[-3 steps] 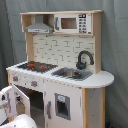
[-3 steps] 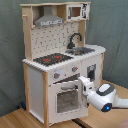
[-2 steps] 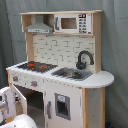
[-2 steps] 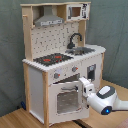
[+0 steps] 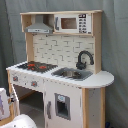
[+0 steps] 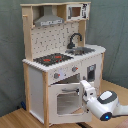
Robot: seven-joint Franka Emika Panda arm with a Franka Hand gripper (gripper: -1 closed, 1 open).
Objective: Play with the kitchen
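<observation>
The kitchen (image 6: 60,60) stands upright on the wooden tabletop (image 6: 15,117); the gripper (image 6: 86,89) reaches toward the oven door (image 6: 66,100), probably to open it; finger state cannot be told.

The supporting surface is a light wooden floor or platform (image 6: 20,119), seen along the bottom of the second exterior view. The toy kitchen (image 6: 60,75) stands upright directly on it, its side panels reaching down to the boards. In the first exterior view the base of the kitchen (image 5: 65,95) runs out of frame, so the contact cannot be confirmed there.
</observation>
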